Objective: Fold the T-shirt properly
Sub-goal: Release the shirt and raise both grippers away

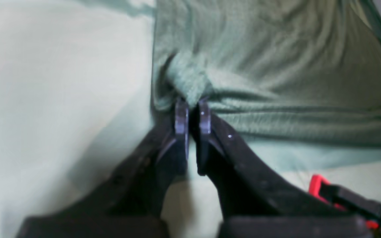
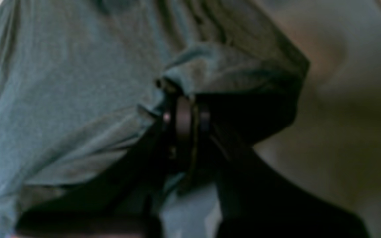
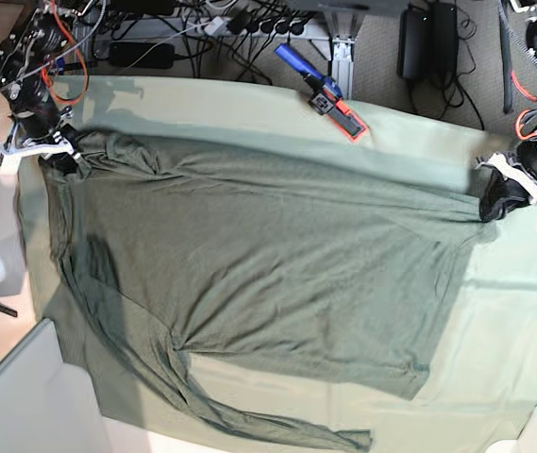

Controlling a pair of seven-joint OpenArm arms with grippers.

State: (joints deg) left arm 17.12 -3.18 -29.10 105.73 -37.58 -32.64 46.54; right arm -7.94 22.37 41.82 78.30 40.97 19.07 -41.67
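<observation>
Left pincer (image 1: 190,110): clamped on a bunched corner of the T-shirt (image 1: 276,66).
Right pincer (image 2: 185,120): closed, fabric pinched at the far-side corner.
T-shirt position: spread across the desk (image 3: 495,377), one edge stretched between both arms, long sleeve trailing toward the near edge.
Step (judged): first fold, edge gripped.
Next: lay the edge down, let go of both corners.

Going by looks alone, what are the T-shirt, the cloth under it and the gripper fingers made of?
T-shirt: thin heathered knit fabric, matte; fine ribbing and soft wrinkles show where the left gripper pinches it. Table cloth: paler, smoother fabric, probably woven; it lies flat with few creases. Fingers: likely black hard plastic, faintly glossy, with small highlights, though blur leaves that open.
</observation>
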